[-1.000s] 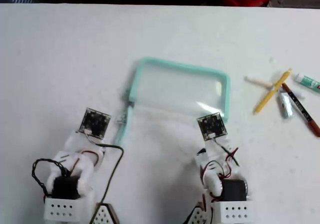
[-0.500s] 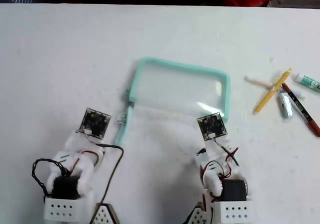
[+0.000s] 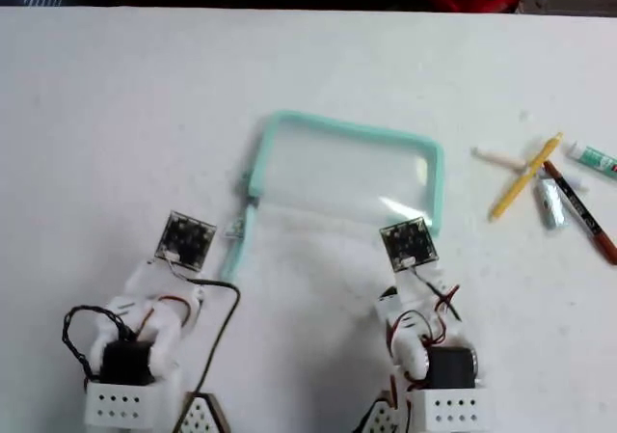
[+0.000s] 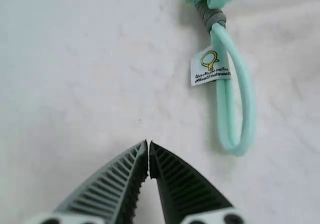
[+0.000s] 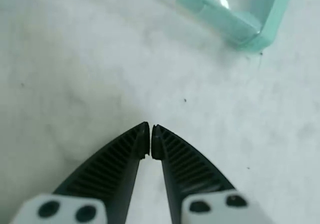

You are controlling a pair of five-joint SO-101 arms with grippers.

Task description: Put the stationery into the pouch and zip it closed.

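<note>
Your left arm (image 3: 145,322) has just drawn back a little toward its base. In the overhead view, its wrist camera board sits slightly nearer the table's (image 3: 135,95) front edge than it did half a second ago. Your right arm (image 3: 424,332) is exactly where it was. The pouch and every piece of stationery also lie just as before.

Your left gripper (image 4: 148,156) hangs just above the bare table with its jaws pressed together on nothing. The pouch's mint-green strap loop (image 4: 234,109) and its small white label (image 4: 210,72) lie close ahead of it, untouched. Your right gripper (image 5: 150,141) is also closed and empty. It hovers over the table near one corner of the pouch (image 5: 240,22).

The pouch (image 3: 342,173) is clear with a mint-green border and lies flat in the middle of the table, just beyond both arms. Whether its zip is open cannot be told.

The stationery lies in a loose cluster well off to the right of the pouch:
- a yellow pen (image 3: 525,175)
- a dark brown marker (image 3: 578,211)
- a pale stick (image 3: 497,156)
- a green-and-white tube (image 3: 593,159)
- a small silvery piece (image 3: 551,204)

The small retreat leaves the task barely begun. Nothing is in the pouch, and no piece has been grasped.
</note>
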